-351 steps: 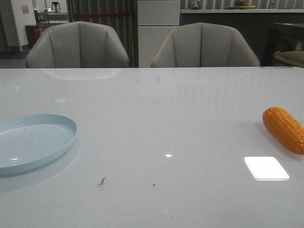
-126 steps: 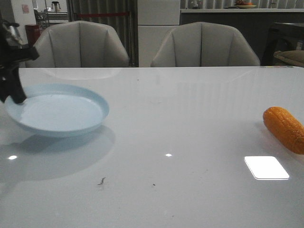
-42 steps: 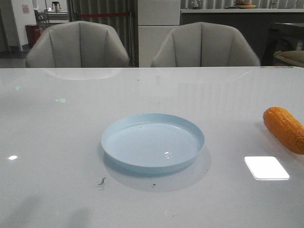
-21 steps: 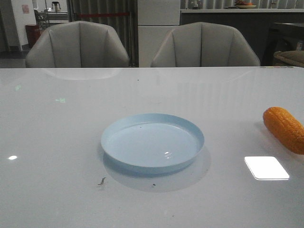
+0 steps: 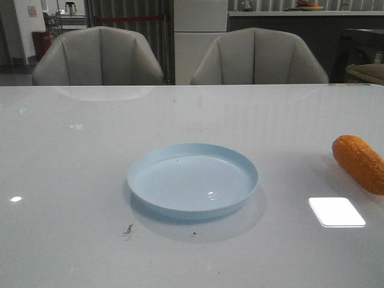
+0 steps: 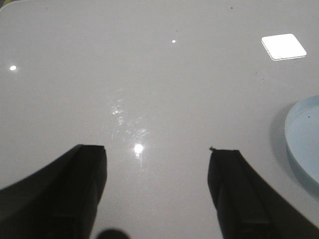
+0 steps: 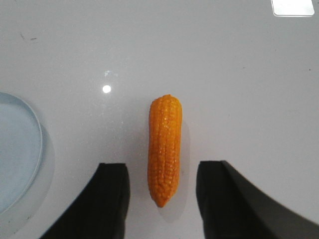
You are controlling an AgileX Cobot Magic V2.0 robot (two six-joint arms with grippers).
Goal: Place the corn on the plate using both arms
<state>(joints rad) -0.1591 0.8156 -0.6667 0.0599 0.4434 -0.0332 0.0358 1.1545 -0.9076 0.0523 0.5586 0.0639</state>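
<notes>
Lying on the table (image 5: 72,240) well right of the plate (image 5: 192,179), the corn (image 7: 164,149) sits below and ahead of the released right hand (image 7: 162,199) (left hand (image 6: 157,189) released too); closing off-centre could roll it away.

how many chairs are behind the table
2. One chair stands behind the table's far edge on the left, the other chair beside it on the right. More could be out of frame.

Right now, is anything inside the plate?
No. The plate holds nothing but a glint of reflected light and a tiny dark speck. The corn lies apart on the table. What's beneath the plate is hidden.
</notes>
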